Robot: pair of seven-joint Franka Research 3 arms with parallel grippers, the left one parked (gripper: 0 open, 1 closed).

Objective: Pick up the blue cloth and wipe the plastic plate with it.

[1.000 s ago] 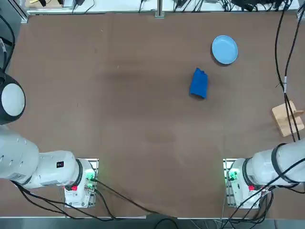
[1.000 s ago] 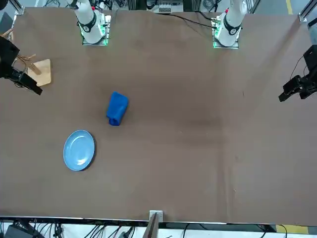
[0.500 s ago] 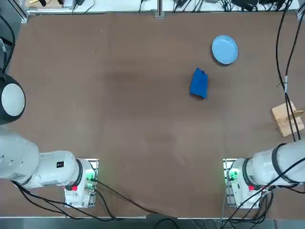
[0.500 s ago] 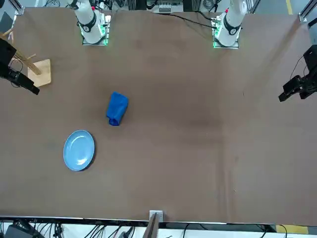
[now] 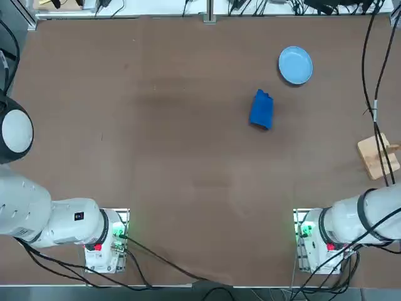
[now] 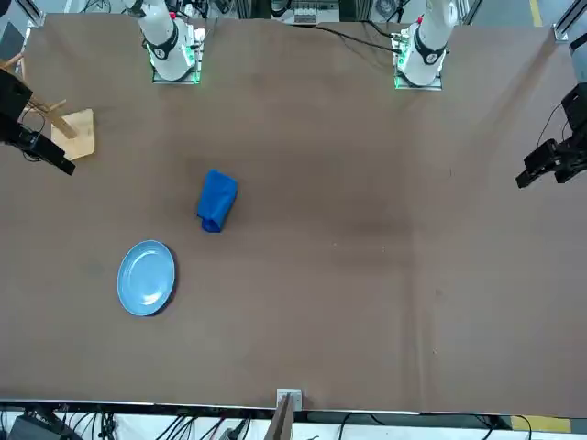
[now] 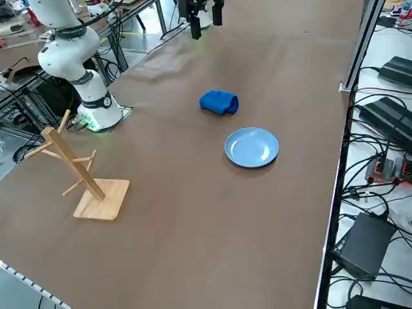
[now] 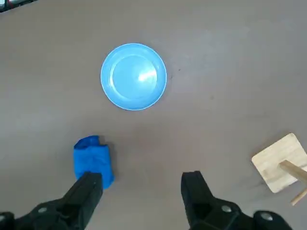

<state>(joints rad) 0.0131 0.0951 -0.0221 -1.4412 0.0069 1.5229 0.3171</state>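
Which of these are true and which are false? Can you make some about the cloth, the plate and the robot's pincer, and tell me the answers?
1. The blue cloth lies on the plate. False: it lies on the table beside the plate, not touching it.
2. The plate has nothing on it. True.
3. The right pincer is holding the cloth. False: it is open and empty, up above the table.
4. A wooden stand is on the table. True.
5. The cloth is spread out flat. False: it is bunched into a lump.
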